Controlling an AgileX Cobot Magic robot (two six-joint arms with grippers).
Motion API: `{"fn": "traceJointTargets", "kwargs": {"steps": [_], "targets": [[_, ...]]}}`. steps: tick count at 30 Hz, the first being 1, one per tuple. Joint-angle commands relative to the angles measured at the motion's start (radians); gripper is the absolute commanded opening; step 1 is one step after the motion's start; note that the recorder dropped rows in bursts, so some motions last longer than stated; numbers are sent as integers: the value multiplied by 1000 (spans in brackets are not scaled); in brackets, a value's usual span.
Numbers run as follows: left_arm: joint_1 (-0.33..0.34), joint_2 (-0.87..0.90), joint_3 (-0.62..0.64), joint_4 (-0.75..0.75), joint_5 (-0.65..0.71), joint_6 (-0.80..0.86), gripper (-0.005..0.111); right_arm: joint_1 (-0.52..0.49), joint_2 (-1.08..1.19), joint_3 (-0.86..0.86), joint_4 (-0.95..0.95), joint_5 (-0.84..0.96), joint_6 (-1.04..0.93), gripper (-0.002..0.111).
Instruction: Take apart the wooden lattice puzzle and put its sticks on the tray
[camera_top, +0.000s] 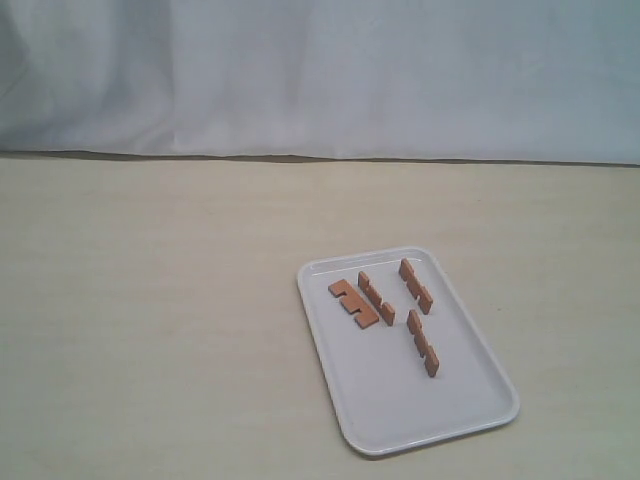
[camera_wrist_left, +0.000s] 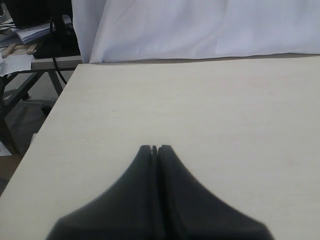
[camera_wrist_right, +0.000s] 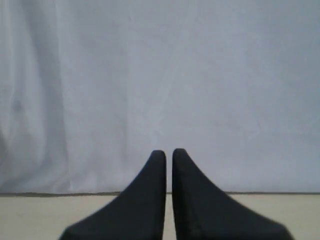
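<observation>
I see the flat white rectangular plastic tray (camera_top: 470, 415) at the lower right of centre in the exterior view, resting on the pale wood-grain table (camera_top: 150, 300) with its long sides running from upper left to lower right. The lattice is already apart: four short reddish-brown notched wooden sticks lie separately on the upper half of the tray. The leftmost stick (camera_top: 353, 302) lies flat with its square notches opening toward the lower left. Just beside it on the right is a second stick (camera_top: 376, 298), which looks to be standing on a narrow edge. A third stick (camera_top: 415, 286) sits apart toward the tray's upper right, and a fourth stick (camera_top: 423, 343) lies below it, nearer the tray's middle. All four have their long axes running upper left to lower right, roughly parallel to the tray's long sides and to one another. I cannot place them relative to either set of jaws. The black left gripper (camera_wrist_left: 155, 148) hovers over bare table with its jaws pressed together on nothing. The black right gripper (camera_wrist_right: 169, 152) faces the white draped cloth (camera_top: 300, 70) with its jaws drawn nearly together, a thin slit between them, holding nothing.
</observation>
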Motion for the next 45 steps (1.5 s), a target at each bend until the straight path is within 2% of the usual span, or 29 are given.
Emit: {"fn": "traceJointTargets", "kwargs": {"steps": [1,10,24,32,45], "targets": [[1,-2,2,-5,-17,-1,0,7,-134,4,-16,36,-14,4],[1,-2,2,-3,-15,-1,0,12,-134,2,-8,105,-22,4],[1,-2,2,-3,-15,-1,0,12,-134,347,1,-114,-13,4],[1,-2,2,-3,-15,-1,0,12,-134,347,-67,-14,-28,4],[1,-2,2,-5,-15,-1,0,12,-134,347,15,47,-17,4]]}}
